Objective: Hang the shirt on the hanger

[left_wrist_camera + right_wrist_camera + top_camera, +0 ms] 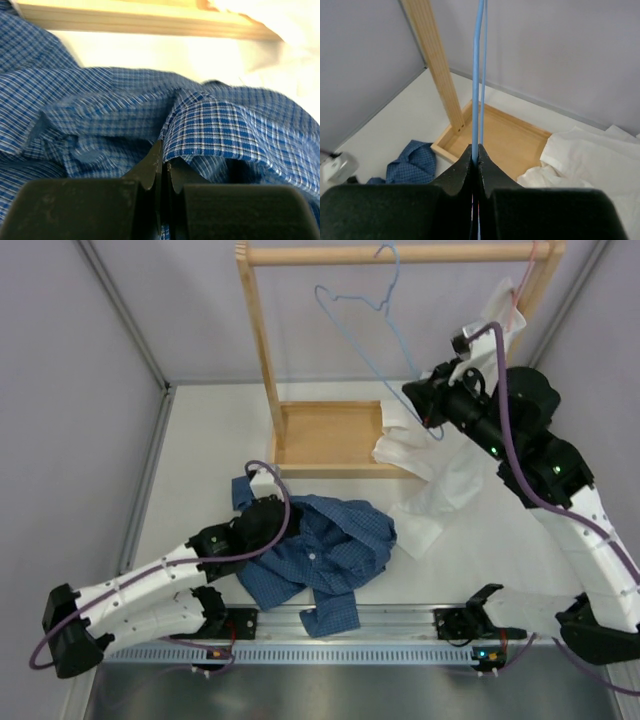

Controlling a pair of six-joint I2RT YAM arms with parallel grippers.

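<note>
The blue checked shirt [320,555] lies crumpled on the table in front of the wooden rack. My left gripper [262,518] sits at its left edge, shut on a fold of the shirt [215,127]. The light blue wire hanger [375,315] is off the rack's top rail, held up by my right gripper. My right gripper [428,405] is raised at the hanger's lower right end and is shut on the hanger's wire [477,75], which runs straight up from the jaws.
The wooden rack [258,350] has a tray base [335,435]. A plain white shirt [440,475] drapes from the rack's right end onto the table, on a pink hanger [528,265]. Grey walls enclose the table on three sides.
</note>
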